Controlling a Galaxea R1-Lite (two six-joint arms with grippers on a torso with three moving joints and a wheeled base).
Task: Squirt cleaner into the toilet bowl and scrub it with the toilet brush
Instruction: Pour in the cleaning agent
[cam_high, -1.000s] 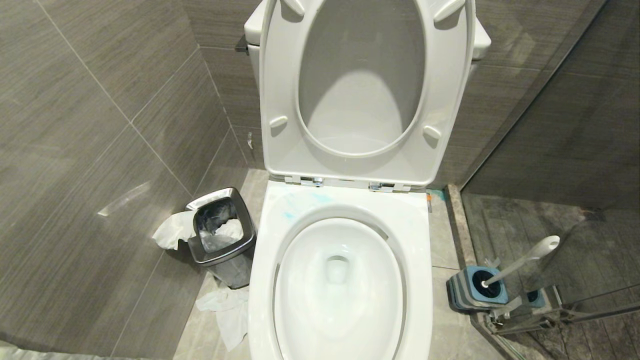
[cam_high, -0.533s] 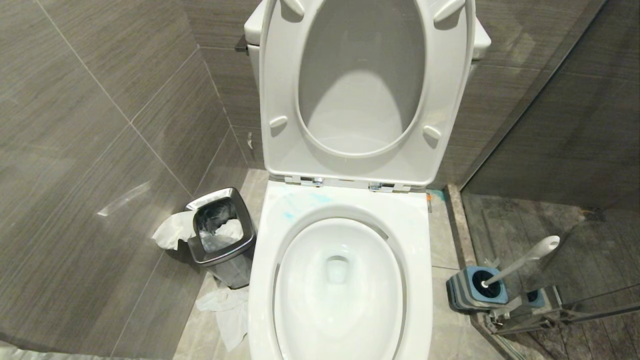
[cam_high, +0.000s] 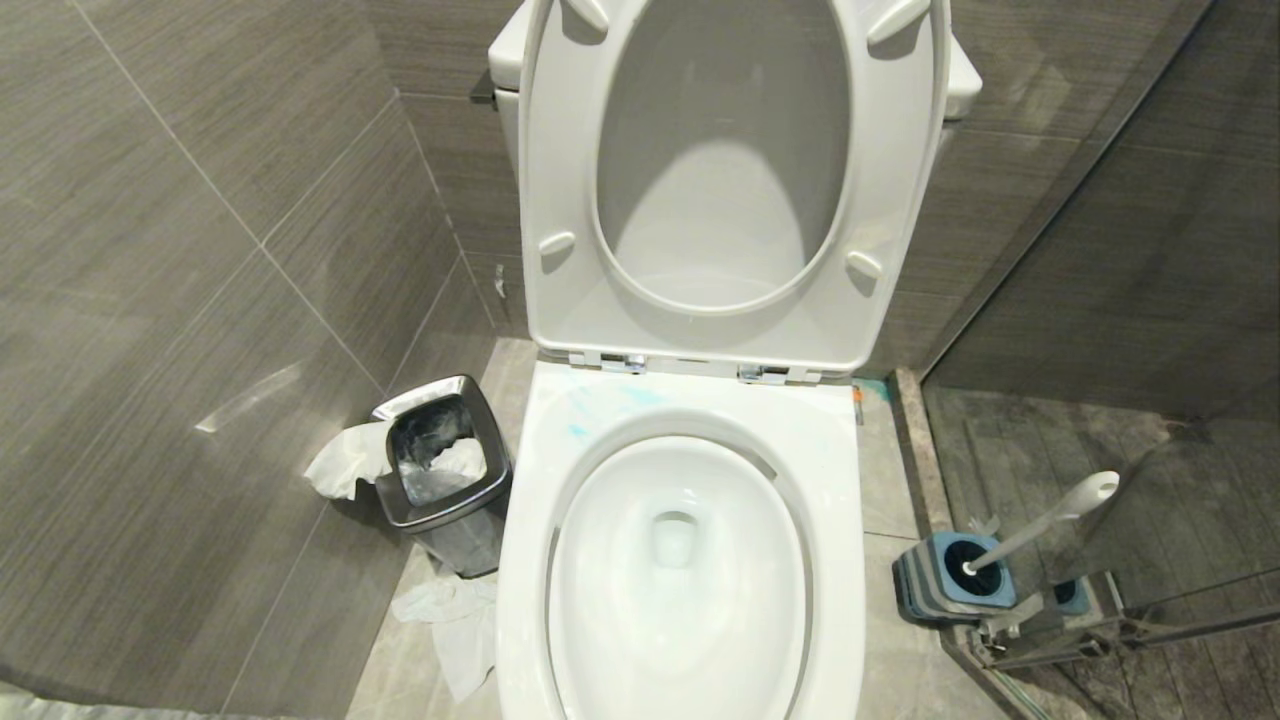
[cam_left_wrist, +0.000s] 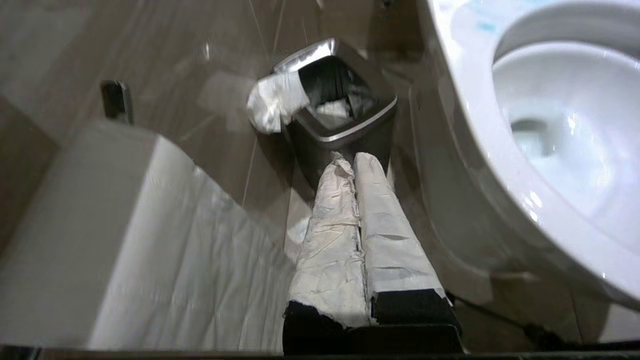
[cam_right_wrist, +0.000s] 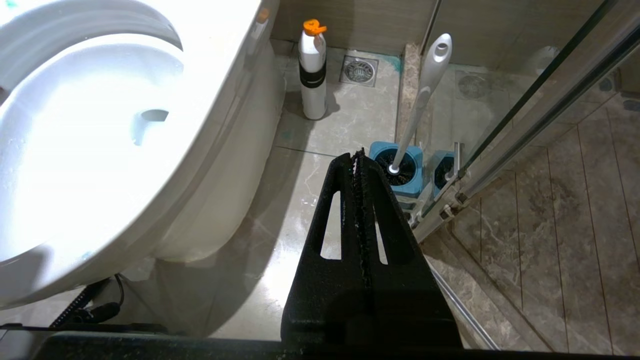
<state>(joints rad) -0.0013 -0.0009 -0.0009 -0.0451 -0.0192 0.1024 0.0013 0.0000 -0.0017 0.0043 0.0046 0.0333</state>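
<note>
Beside the toilet bowl (cam_high: 850, 480) rim, toilet brush (cam_high: 1040, 525) in holder (cam_high: 950, 580); both end effectors together, empty.

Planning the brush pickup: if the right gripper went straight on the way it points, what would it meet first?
Probably the blue holder with the toilet brush standing in it. The shut right gripper points at its near edge, though depth is unclear and it might reach the floor just short of it.

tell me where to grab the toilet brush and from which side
Grip the toilet brush on its slim white handle, near the rounded top end. It stands in its blue holder, leaning, so the upper handle is free on all sides. Come from the toilet bowl side with the right gripper.
</note>
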